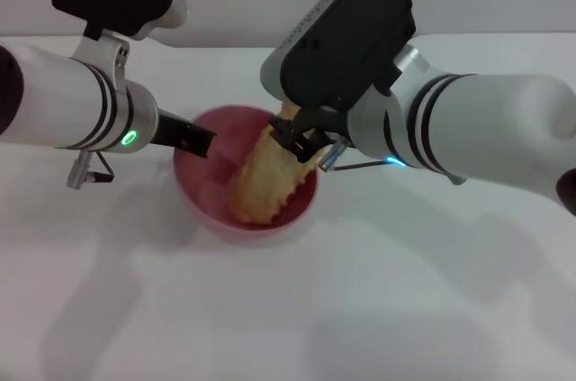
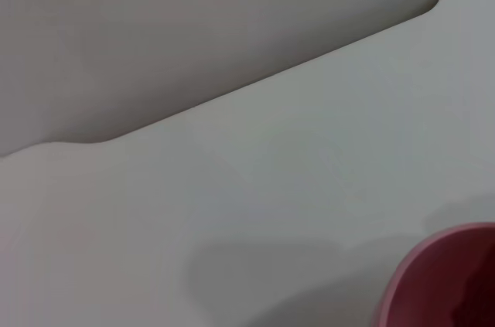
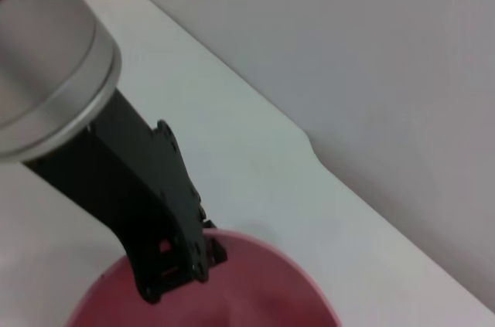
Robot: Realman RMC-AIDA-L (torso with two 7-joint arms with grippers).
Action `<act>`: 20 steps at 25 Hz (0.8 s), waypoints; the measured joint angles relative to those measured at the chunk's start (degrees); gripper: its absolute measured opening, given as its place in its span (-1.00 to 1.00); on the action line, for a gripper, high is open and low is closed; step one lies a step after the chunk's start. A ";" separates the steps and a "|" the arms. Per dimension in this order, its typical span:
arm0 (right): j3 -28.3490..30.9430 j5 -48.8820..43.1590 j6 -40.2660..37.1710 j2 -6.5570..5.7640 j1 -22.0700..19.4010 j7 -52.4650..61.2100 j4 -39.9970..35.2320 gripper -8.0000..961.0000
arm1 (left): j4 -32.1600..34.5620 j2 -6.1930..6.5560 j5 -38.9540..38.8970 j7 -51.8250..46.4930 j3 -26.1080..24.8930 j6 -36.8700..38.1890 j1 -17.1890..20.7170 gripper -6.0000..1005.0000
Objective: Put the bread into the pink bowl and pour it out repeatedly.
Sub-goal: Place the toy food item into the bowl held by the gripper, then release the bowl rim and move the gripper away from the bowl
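Our right gripper (image 1: 300, 140) pinches the ridged golden loaf's (image 1: 263, 181) top end; it slants down into the glossy pink plastic bowl (image 1: 200, 204), left gripper (image 1: 200, 140) clamping the rim.

The scene is viewed from the robot's head, looking forward and down over both arms at the white table (image 1: 378, 309) and the pink bowl (image 1: 202, 210). From the left wrist, table and wall are seen close up, the bowl's rim (image 2: 402, 281) at one corner. From the right wrist, the same bowl (image 3: 294, 273) and the left gripper (image 3: 166, 265) are seen nearby.
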 joint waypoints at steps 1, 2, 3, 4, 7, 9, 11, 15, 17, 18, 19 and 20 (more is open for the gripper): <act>0.06 0.00 -0.41 0.00 -0.21 0.14 0.17 -0.21 | -0.03 -0.02 -0.18 0.00 -0.06 0.09 -0.01 -0.89; 0.33 -0.37 -2.37 -0.07 -1.57 0.37 -0.74 -0.13 | -0.03 -0.02 -0.52 -0.01 -0.06 0.16 -0.01 -0.89; 0.33 -0.37 -2.37 -0.07 -1.57 0.37 -0.74 -0.05 | -0.04 -0.01 -0.97 -0.01 -0.06 0.28 -0.01 -0.89; 0.57 -0.81 -3.48 -0.14 -2.56 0.41 -1.78 0.04 | -0.04 0.01 -1.34 -0.01 0.01 0.42 -0.01 -0.89; 1.21 -4.45 -7.73 -0.22 -6.91 0.34 -6.06 0.15 | -0.04 0.05 -2.56 0.00 0.38 0.94 -0.01 -0.89; 1.68 -8.28 -11.53 -0.15 -10.43 0.34 -9.04 0.22 | -0.04 0.05 -2.85 0.04 0.42 1.19 -0.01 -0.89; 2.70 -11.26 -17.69 -0.02 -14.57 0.36 -10.64 0.29 | -0.05 0.02 -2.96 0.05 0.44 1.35 0.00 -0.89; 6.28 -12.43 -32.53 0.07 -21.13 0.40 -8.93 0.40 | -0.33 -0.07 -3.38 0.07 0.51 1.86 0.00 -0.89; 9.07 -12.41 -50.87 0.09 -26.77 0.39 -3.45 0.40 | -1.25 -0.03 -4.79 0.63 0.49 2.45 0.01 -0.89; 9.07 -12.41 -50.87 0.09 -26.77 0.39 -3.45 0.40 | -1.25 -0.03 -4.79 0.63 0.49 2.45 0.01 -0.89; 9.82 -12.43 -57.61 0.11 -28.33 0.38 -1.26 0.40 | -1.65 -0.02 -5.34 0.97 0.46 2.63 0.01 -0.89; 10.62 -12.40 -63.80 0.16 -29.89 0.37 1.15 0.40 | -2.12 -0.03 -5.98 1.39 0.43 2.84 0.01 -0.89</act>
